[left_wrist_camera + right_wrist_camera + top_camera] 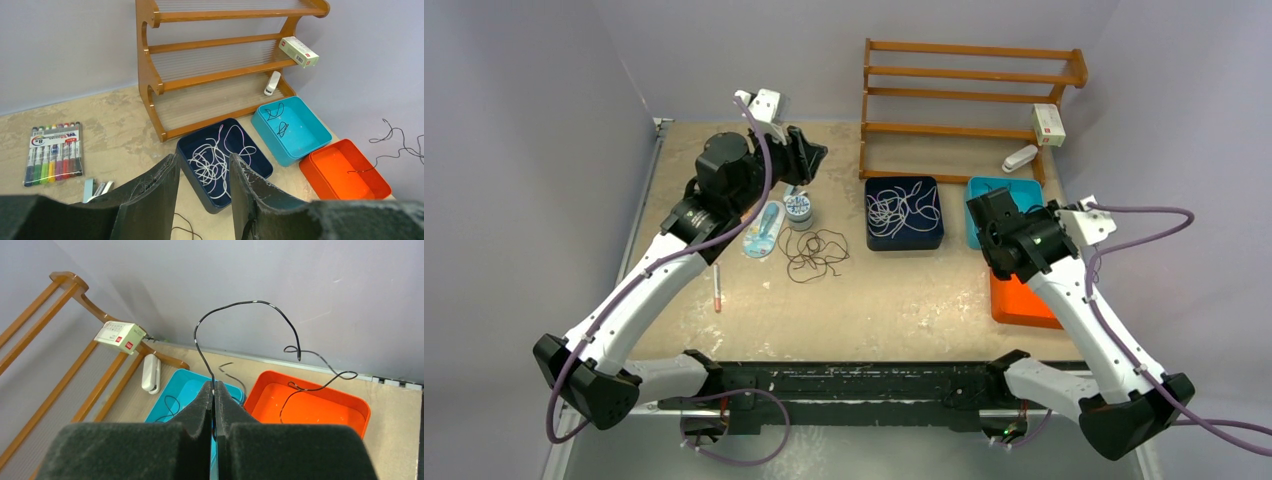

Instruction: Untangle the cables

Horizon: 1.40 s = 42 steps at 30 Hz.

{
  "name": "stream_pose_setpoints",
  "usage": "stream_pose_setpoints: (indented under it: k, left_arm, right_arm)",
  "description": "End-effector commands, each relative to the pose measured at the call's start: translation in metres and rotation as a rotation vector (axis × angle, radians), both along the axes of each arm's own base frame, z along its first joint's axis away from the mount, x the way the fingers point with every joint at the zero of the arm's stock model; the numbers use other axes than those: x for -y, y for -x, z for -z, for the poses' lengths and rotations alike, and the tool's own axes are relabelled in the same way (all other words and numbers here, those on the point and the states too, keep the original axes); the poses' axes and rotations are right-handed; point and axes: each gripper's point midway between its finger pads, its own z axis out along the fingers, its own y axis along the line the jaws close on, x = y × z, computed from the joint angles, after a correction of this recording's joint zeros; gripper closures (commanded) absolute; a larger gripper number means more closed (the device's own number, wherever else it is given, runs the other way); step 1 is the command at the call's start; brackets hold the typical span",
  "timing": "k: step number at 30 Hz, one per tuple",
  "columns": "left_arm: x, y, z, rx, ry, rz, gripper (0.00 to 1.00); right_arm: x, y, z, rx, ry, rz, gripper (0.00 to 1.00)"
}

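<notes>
A loose tangle of dark cables (814, 252) lies on the table in front of my left gripper (807, 160). White cables (217, 160) are curled in a navy tray (871, 240). My left gripper (204, 159) hangs open to the left of that tray, with nothing between its fingers. My right gripper (213, 385) is shut on a thin black cable (250, 302), which arcs up from the jaws and trails over the orange tray (350, 407). It hovers above the teal tray (172, 390), where more dark cable (277, 120) lies.
A wooden rack (969, 100) stands at the back with a small box (1048, 124) and a white stapler (1019, 158) on it. A marker pack (52, 152), a small round container (799, 208) and a pen (717, 290) lie at the left.
</notes>
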Motion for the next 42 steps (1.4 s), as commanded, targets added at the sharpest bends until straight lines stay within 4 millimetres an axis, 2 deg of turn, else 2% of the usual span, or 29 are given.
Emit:
stream_pose_setpoints:
  k: [1,6,16,35,39,42]
  left_arm:
    - [-0.001,-0.002,-0.012,0.039,0.022,-0.010,0.60]
    - [0.001,-0.003,-0.011,0.034,0.023,-0.009,0.60]
    - [0.003,-0.003,-0.008,0.023,0.019,0.002,0.60]
    - [0.005,-0.004,-0.003,0.011,0.013,0.010,0.60]
    - [0.006,-0.004,-0.002,0.007,0.011,0.014,0.60]
    - [0.006,-0.004,-0.002,0.007,0.011,0.017,0.60]
  right_arm:
    - [0.008,0.008,-0.015,0.051,0.045,0.038,1.00]
    - [0.008,0.008,-0.010,0.044,0.053,0.040,1.00]
    - [0.000,-0.002,0.055,-0.003,-0.038,0.023,1.00]
    - [-0.008,-0.004,0.134,0.017,-0.244,0.063,1.00]
    - [-0.009,-0.002,0.141,0.021,-0.263,0.059,0.91]
    - [-0.008,0.000,0.142,0.022,-0.267,0.060,0.76]
